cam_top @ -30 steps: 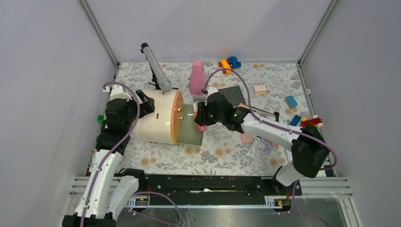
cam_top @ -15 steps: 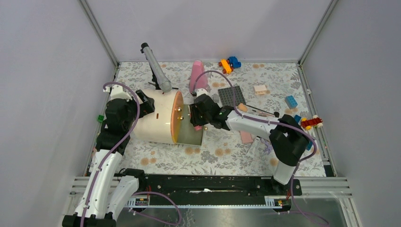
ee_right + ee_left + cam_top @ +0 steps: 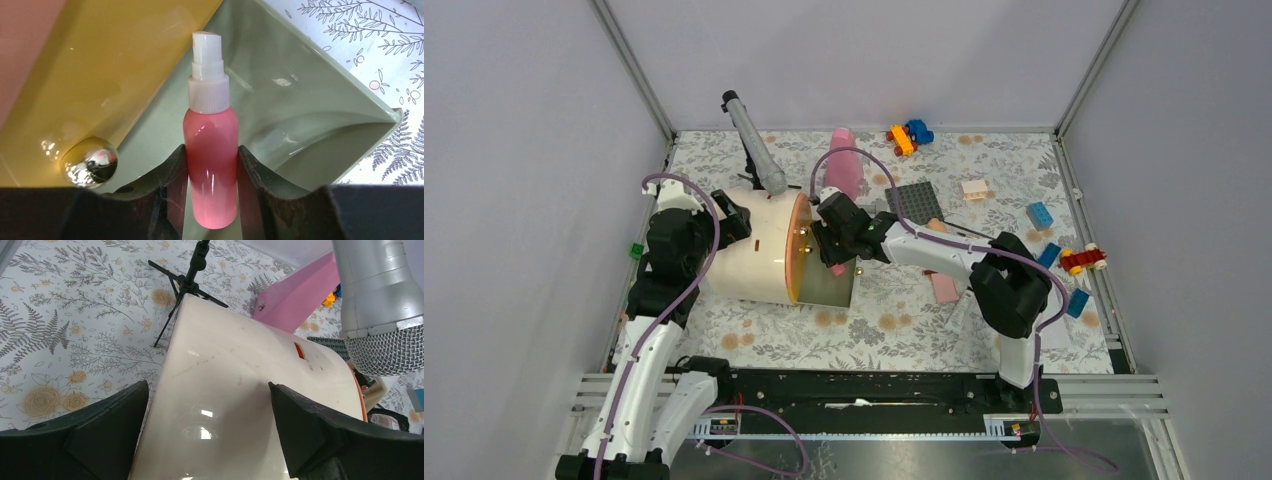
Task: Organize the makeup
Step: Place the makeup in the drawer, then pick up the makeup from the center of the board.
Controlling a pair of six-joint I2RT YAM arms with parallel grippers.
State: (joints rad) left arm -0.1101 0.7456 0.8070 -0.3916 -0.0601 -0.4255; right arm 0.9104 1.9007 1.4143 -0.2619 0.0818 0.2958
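My right claw [image 3: 212, 152] clamps the pink bottle [image 3: 210, 125], seemingly over the drawer [image 3: 305, 115]; I should lower it gently before releasing.

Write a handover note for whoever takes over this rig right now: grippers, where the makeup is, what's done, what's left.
Left gripper: jaws wide open, set against the cream round case, which lies on its side.
Right gripper: shut on the pink spray bottle, nozzle pointing into the case's green tray.
Makeup: the bottle is over the tray, not released. The pink compact lies on the floral cloth right of the case.
Done: bottle picked up and brought to the tray; the tray's visible part holds nothing yet.
Left: release the bottle, then probably fetch the compact and any other pieces.
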